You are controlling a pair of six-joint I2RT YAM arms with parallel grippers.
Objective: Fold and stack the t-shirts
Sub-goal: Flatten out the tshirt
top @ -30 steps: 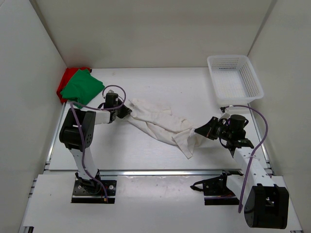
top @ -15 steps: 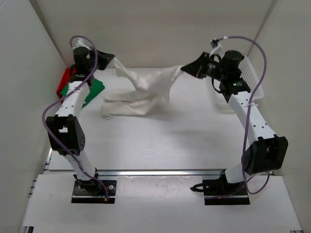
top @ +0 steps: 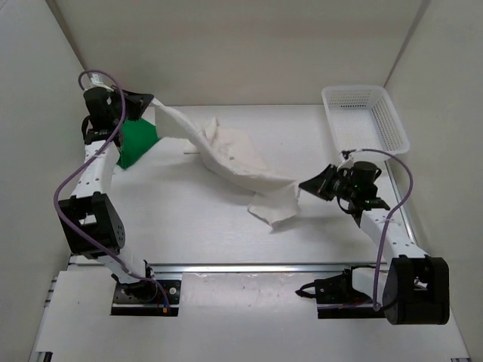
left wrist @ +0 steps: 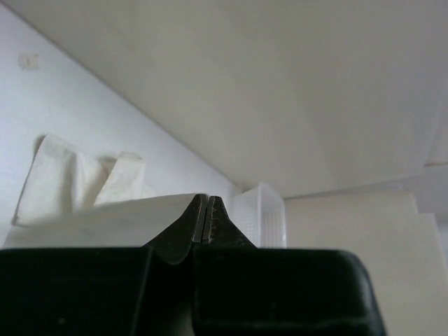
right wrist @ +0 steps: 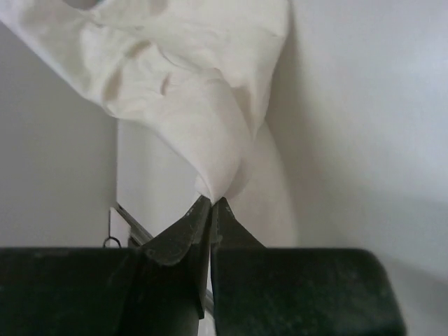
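Two shirts in view: one white shirt [top: 241, 162] across the centre, one green shirt [top: 137, 142] at upper left. One basket [top: 366, 121] at upper right. Two arms, two end effectors: left end effector [top: 152, 105], right end effector [top: 303, 183]. One worktop [top: 196, 219].

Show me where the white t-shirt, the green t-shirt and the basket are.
white t-shirt [top: 234, 157], top external view, its crumpled middle.
green t-shirt [top: 136, 141], top external view, its visible flat part.
basket [top: 395, 118], top external view, its right wall.

Counter [top: 226, 234]: white, flat. On it: green t-shirt [top: 137, 141], far-left corner; white t-shirt [top: 238, 162], middle, crumpled, ends raised; white mesh basket [top: 364, 124], far-right corner.
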